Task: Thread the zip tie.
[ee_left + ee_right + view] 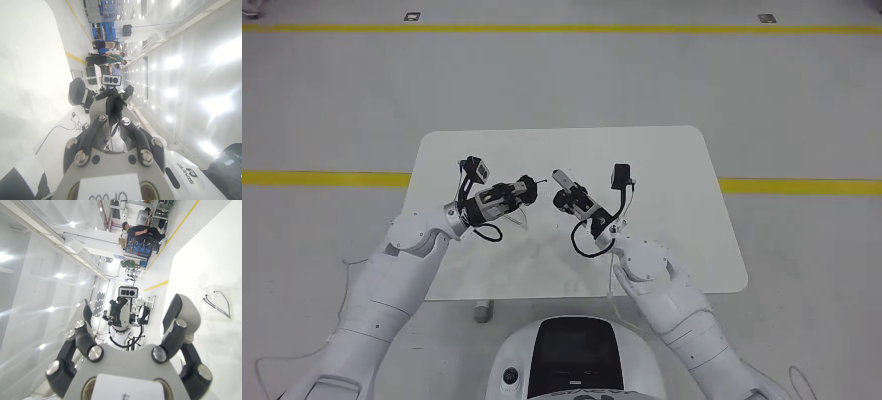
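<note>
My left gripper (531, 186) (113, 96) hangs above the middle of the white table (662, 160), shut on a thin black zip tie (112, 139) whose strap runs back between the fingers. Its short tip (540, 182) sticks out toward the right gripper (558, 178) (131, 301), which faces it a small gap away, open and holding nothing. In the right wrist view the left gripper (117, 311) sits straight ahead, between the right fingers (176, 308). In the left wrist view, the right gripper's two open fingers show beyond the shut fingertips, one on each side.
A clear tray (213, 302) with a few loose black zip ties (223, 306) lies on the table below the grippers. The table's far half and right side are bare. People stand far off in the room behind.
</note>
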You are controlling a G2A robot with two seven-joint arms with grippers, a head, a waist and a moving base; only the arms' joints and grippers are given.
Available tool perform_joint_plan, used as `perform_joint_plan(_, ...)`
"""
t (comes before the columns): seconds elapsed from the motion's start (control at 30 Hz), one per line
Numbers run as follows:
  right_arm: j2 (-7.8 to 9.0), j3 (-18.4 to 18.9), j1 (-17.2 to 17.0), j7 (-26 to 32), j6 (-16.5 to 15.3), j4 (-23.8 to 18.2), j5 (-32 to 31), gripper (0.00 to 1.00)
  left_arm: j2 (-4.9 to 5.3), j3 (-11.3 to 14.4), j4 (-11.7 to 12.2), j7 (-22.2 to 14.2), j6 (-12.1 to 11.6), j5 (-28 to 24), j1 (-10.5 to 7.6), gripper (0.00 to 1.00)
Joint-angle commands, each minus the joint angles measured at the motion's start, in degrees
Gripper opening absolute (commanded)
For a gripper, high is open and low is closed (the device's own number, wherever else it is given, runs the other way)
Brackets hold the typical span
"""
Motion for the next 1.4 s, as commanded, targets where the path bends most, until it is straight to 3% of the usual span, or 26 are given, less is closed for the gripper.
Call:
perform_joint_plan(0.0,0.23,1.1,-0.5,1.7,-1.2,0.0,2.0,1.00,0.05,0.0,0.2,-0.4,0.2,0.0,-0.20,0.00)
perform_joint_plan(0.1,0.92,3.6,-0.8,12.4,-5.4,0.7,9.6,1.00,0.37,-1.3,2.0,-7.9,1.6,-5.3,-0.54,0.00)
perform_joint_plan(0.17,1.38,4.7,0.0,19.7,-6.3,2.0,12.8,1.00,0.70,-2.2,4.0,-13.3,2.0,-7.4,-1.06,0.00)
perform_joint_plan(0.23,1.63,5.1,1.2,25.5,-6.4,3.5,16.1,1.00,0.96,-3.0,6.4,-18.4,2.4,-9.7,-1.61,0.00)
perform_joint_plan(0.4,1.52,3.4,5.7,37.7,-5.1,9.3,22.7,1.00,1.13,-2.6,11.3,-26.7,3.4,-12.3,-2.80,0.00)
perform_joint_plan(0.47,1.17,2.0,8.2,41.6,-4.4,12.4,25.5,1.00,1.21,-1.3,11.9,-26.9,3.4,-12.0,-3.24,0.00)
perform_joint_plan(0.53,0.99,1.3,9.0,44.0,-4.5,13.5,27.0,1.00,1.46,0.7,10.9,-26.9,2.9,-12.0,-3.37,0.00)
perform_joint_plan(0.73,0.99,1.3,9.0,44.0,-4.5,13.5,27.0,1.00,1.54,0.8,11.0,-26.9,2.0,-11.9,-3.44,0.00)
perform_joint_plan(0.83,0.88,1.2,8.3,43.6,-4.5,12.8,28.8,1.00,1.57,1.2,9.7,-25.9,2.5,-11.0,-3.16,0.00)
perform_joint_plan(1.1,1.20,1.7,7.9,47.0,-1.7,14.0,33.5,1.00,1.79,1.3,12.8,-26.9,2.6,-11.2,-3.77,0.00)
perform_joint_plan(1.23,0.98,0.8,8.6,48.4,-1.6,15.5,35.2,1.00,1.85,1.9,12.6,-26.9,2.5,-12.2,-3.52,0.00)
perform_joint_plan(1.27,0.87,0.4,8.9,48.6,-1.7,16.0,35.6,0.95,1.85,1.9,12.6,-26.9,2.5,-12.2,-3.52,0.00)
perform_joint_plan(1.33,0.71,-0.2,9.4,48.9,-2.0,17.1,35.9,0.70,1.85,1.9,12.6,-26.9,2.5,-12.2,-3.52,0.00)
perform_joint_plan(1.37,0.63,-0.4,9.6,49.0,-2.2,17.7,36.1,0.63,1.85,1.9,12.6,-26.9,2.5,-12.2,-3.52,0.00)
